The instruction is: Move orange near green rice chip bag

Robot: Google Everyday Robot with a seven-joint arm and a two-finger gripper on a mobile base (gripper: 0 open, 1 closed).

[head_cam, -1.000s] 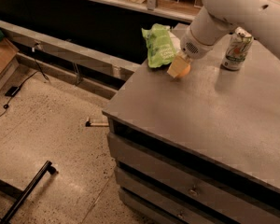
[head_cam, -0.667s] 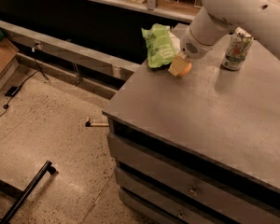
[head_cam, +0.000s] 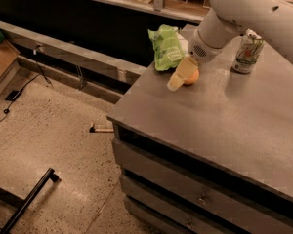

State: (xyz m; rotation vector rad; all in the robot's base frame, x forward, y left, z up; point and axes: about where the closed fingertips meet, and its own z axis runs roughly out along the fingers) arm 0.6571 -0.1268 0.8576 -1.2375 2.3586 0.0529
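The orange (head_cam: pixel 192 77) rests on the grey cabinet top (head_cam: pixel 224 116), just right of and in front of the green rice chip bag (head_cam: pixel 167 48), a short gap between them. The bag lies crinkled at the cabinet's far left corner. My gripper (head_cam: pixel 184 78) hangs from the white arm (head_cam: pixel 244 9) and is down at the orange. It is open, with its near pale finger (head_cam: pixel 177 78) standing left of the fruit and the other finger hidden behind it.
A white-and-green drink can (head_cam: pixel 247 52) stands to the right of the arm. The cabinet has drawers on its front (head_cam: pixel 185 189). The floor on the left holds a cable, a cardboard box (head_cam: pixel 2 57) and a black bar (head_cam: pixel 29 199).
The near finger has swung out to the left and down, and more of the orange shows beside it. The arm, bag and can have stayed in place.
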